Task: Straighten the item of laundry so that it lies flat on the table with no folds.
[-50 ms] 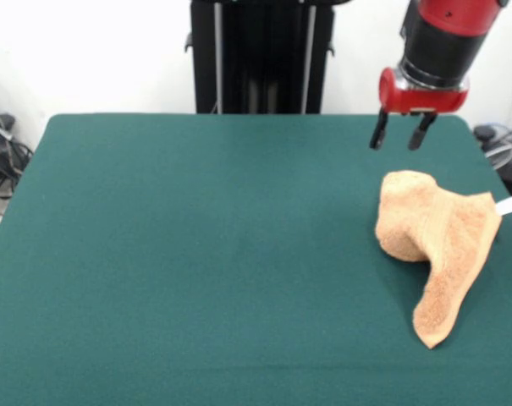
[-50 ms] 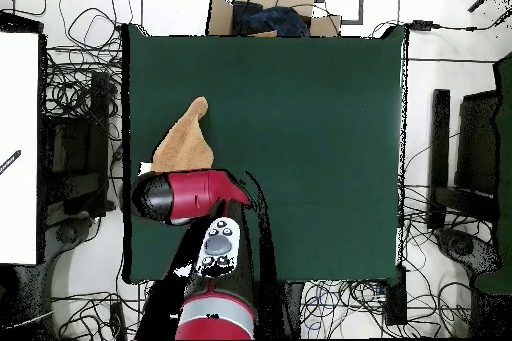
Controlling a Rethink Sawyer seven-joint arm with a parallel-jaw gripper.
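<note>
Now the gripper (image 1: 399, 133) is hanging in the air above the table (image 1: 196, 254), at about 1 o'clock in the front view. Its two black fingers (image 1: 378, 133) are standing wide apart and are holding nothing. The towel (image 1: 437, 241) is lying below it, at about 3 o'clock near the table's edge, not touching the gripper. It is crumpled, with a raised lump and a narrow tail pointing to 6 o'clock. A small white tag (image 1: 507, 205) is showing at its side.
</note>
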